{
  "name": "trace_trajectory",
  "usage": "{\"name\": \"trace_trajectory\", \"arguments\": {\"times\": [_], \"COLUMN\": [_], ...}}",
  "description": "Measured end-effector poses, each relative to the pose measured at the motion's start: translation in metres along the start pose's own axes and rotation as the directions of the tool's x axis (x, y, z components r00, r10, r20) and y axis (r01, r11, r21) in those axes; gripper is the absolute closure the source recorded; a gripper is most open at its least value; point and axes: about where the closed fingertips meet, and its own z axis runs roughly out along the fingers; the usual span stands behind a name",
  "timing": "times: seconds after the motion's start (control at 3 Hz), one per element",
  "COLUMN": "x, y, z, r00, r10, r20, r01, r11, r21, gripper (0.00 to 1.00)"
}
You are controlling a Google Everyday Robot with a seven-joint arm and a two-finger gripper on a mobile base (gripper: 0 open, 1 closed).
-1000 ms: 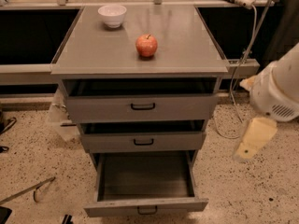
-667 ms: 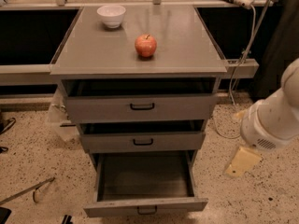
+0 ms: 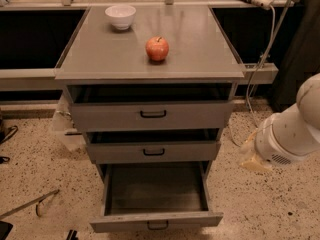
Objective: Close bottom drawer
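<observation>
At the foot of the grey cabinet, the bottom drawer point(image 3: 156, 220) stands pulled far out toward the camera, with its low front panel and small black loop handle point(image 3: 158, 226) at the lower edge of the view. The pincer point(image 3: 252, 156) hangs to the right of the cabinet, roughly level with the middle drawer point(image 3: 153, 152). It is higher than the bottom drawer's front, off to its right side, and apart from it. Only a pale tan portion of the pincer shows, because the white rounded arm point(image 3: 289, 133) covers the rest; whether it is spread or pressed together cannot be told. The arm itself is cut off by the right edge of the view.

The bottom drawer's grey floor and side walls are in plain view. The middle drawer and the top drawer point(image 3: 151, 116) each stand slightly open, and their interiors are dark slots whose contents cannot be made out. On the cabinet's surface point(image 3: 200, 49) a red apple point(image 3: 157, 48) sits near the middle, and a white bowl point(image 3: 120, 16) sits toward the rear left. The bowl looks empty. A pale cable point(image 3: 265, 44) hangs down behind the cabinet's right side.
</observation>
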Motion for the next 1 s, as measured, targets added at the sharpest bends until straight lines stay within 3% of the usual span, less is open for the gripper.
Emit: {"name": "trace_trajectory", "arguments": {"times": [0.33,0.67,1.0], "x": [0.000,0.002,0.003], "y": [0.000,0.013,0.064], "z": [0.000,0.021,0.106], "r00": [1.000,0.998,0.984], "r10": [0.000,0.047,0.133], "r20": [0.000,0.044,0.123], "r01": [0.000,-0.046,-0.117], "r11": [1.0000,0.9989,0.9854], "r21": [0.000,-0.010,-0.123], "gripper": [0.89,1.00,1.00]}}
